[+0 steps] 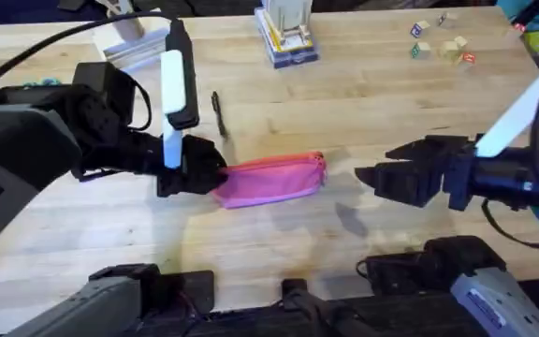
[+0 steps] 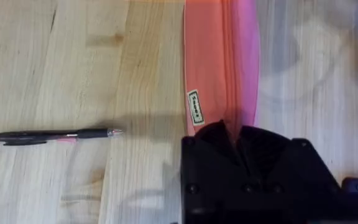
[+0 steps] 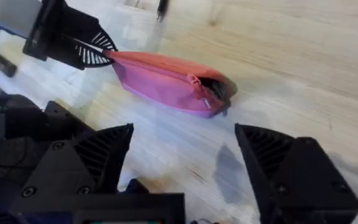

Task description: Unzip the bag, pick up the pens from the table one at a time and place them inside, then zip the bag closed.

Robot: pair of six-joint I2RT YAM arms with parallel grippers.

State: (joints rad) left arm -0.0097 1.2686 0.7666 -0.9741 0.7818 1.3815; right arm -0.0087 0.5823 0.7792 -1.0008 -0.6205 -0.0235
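Observation:
The pink bag (image 1: pixel 271 178) lies across the middle of the table (image 1: pixel 363 103), its reddish-orange zipper strip (image 2: pixel 213 62) facing up. My left gripper (image 1: pixel 209 173) is shut on the bag's left end; the left wrist view shows its black fingers (image 2: pixel 232 134) pinching the fabric. A dark gap shows at the bag's right end (image 3: pixel 218 89), beside the zipper pull. My right gripper (image 1: pixel 368 176) stands open just right of the bag without touching it, fingers (image 3: pixel 98 155) spread wide. One black pen (image 1: pixel 218 110) lies behind the bag; it also appears in the left wrist view (image 2: pixel 55 135).
A stacked box (image 1: pixel 286 37) stands at the back centre. Small coloured blocks (image 1: pixel 443 42) lie at the back right, and a white object (image 1: pixel 129 42) at the back left. Bare wood stretches in front of the bag.

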